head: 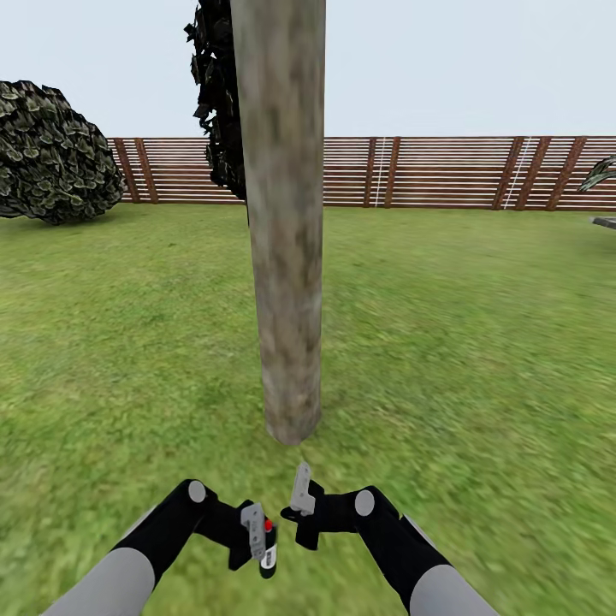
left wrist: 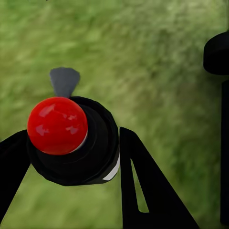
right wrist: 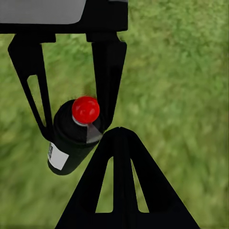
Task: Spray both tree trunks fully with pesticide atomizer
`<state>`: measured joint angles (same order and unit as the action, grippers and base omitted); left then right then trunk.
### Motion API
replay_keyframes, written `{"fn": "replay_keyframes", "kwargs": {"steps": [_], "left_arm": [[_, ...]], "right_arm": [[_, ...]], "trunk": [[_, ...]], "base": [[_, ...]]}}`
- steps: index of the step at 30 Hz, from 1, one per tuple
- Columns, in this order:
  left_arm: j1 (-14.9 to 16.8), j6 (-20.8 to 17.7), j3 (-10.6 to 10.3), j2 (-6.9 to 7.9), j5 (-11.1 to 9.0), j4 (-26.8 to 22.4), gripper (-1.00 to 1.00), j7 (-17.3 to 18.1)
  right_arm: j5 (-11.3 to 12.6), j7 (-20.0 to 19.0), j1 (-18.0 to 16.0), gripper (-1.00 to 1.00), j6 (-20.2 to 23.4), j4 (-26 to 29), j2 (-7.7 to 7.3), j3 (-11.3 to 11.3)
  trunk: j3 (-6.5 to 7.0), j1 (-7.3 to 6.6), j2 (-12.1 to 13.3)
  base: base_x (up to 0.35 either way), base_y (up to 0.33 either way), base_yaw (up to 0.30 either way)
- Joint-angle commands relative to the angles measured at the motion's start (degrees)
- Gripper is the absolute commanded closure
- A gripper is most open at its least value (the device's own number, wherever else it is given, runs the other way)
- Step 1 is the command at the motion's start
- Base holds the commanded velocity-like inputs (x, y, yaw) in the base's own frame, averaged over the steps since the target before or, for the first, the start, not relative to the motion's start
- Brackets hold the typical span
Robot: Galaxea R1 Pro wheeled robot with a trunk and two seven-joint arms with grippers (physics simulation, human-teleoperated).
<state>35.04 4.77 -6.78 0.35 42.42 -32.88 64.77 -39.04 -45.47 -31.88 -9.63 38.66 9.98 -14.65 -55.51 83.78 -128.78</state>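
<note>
A tree trunk (head: 287, 257), a thick pale mottled column, rises from the grass straight ahead, and its base stands just beyond both grippers. My left gripper (head: 259, 543) is shut on the pesticide atomizer (head: 269, 548), a small dark bottle with a red top, held low over the lawn. In the left wrist view the atomizer (left wrist: 90, 148) sits between the black fingers (left wrist: 138, 186), its red top toward the camera. My right gripper (head: 300, 499) hovers close beside it, fingers together and holding nothing. The right wrist view shows the atomizer (right wrist: 71, 140) in the left gripper (right wrist: 71, 119), beyond the right gripper (right wrist: 119, 131).
Green lawn (head: 479, 342) spreads all around. A brown slatted fence (head: 428, 171) runs along the back. A round shrub (head: 51, 154) stands at the far left, and a narrow dark tree (head: 218, 103) is behind the trunk. A palm frond (head: 599, 175) pokes in at the right edge.
</note>
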Motion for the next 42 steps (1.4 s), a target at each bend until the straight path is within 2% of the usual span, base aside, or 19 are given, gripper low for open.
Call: {"fn": "replay_keyframes", "kwargs": {"steps": [1, 20, 26, 42], "left_arm": [[0.1, 0.5, -0.1, -0.1, 0.2, -0.1, 1.0, 0.0], [0.8, 0.5, -0.1, -0.57, 0.0, -0.1, 1.0, 0.0], [0.8, 0.5, 0.0, -0.69, 0.0, -2.0, 1.0, 0.0], [0.7, 0.5, 0.1, -0.7, 0.0, -2.3, 1.0, 0.0]], "right_arm": [[-0.6, -0.1, 0.0, 1.0, -0.4, 0.0, 0.02, 0.1], [-0.6, 0.0, 0.0, 1.0, -0.4, 0.1, 0.02, 0.1], [-0.6, -0.1, 0.0, 1.0, -0.4, 0.2, 0.02, 0.1], [-0.6, 0.0, 0.0, 1.0, -0.4, 0.2, 0.02, 0.1]], "trunk": [[-0.05, -0.01, 0.0], [-0.05, -0.01, 0.0], [-0.05, -0.01, 0.0], [-0.05, -0.01, 0.0]], "base": [[0.0, 0.0, 0.0], [0.0, 0.0, 0.0], [0.0, 0.0, 0.0], [0.0, 0.0, 0.0]]}}
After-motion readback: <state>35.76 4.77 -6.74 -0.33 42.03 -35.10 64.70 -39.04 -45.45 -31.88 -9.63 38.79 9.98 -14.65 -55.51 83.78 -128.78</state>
